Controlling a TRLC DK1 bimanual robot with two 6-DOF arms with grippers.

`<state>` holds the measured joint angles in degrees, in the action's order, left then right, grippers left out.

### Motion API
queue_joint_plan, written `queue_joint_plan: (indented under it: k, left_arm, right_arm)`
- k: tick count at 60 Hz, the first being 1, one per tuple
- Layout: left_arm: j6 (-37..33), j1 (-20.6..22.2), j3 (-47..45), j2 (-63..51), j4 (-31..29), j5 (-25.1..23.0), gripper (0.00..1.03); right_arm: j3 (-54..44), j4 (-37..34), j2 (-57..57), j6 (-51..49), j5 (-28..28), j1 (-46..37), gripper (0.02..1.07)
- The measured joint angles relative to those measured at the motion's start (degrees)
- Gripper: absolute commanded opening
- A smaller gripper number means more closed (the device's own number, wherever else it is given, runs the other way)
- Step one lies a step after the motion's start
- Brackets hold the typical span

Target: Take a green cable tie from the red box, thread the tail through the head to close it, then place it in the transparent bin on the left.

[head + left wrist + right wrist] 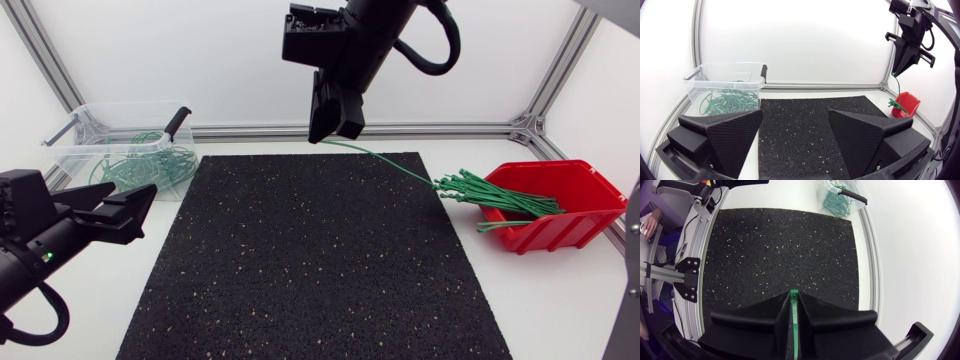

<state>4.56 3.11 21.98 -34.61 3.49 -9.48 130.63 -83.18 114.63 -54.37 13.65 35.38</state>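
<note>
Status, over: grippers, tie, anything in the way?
Right gripper shut on tie, high over the mat's far edge. Left gripper open, empty. Tie's tail reaches the bundle at the red box; possible snag.

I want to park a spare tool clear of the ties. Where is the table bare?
The black mat is bare through its middle and near half, from the left gripper to the red box. Crowded: its far right corner, crossed by the held green cable tie, and the transparent bin.
</note>
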Motion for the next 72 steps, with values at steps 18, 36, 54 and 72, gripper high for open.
queue_joint_plan:
  k: [18,36,54,72]
  left_arm:
    - [-0.02,2.75,0.61,-6.1,7.08,-0.59,0.92]
    - [-0.04,5.33,4.2,-15.23,6.84,-2.32,0.92]
    - [-0.04,5.2,10.56,-28.41,6.86,-12.96,0.92]
    - [-3.56,4.57,12.39,-35.58,6.54,-18.62,0.92]
  right_arm:
    - [7.19,6.38,4.96,0.15,2.71,-9.46,0.08]
    - [6.88,6.08,11.04,-0.04,15.54,-13.75,0.08]
    - [-1.79,4.5,11.28,-1.4,29.27,-11.61,0.08]
    - [-7.13,4.57,12.5,-1.81,38.49,-7.98,0.08]
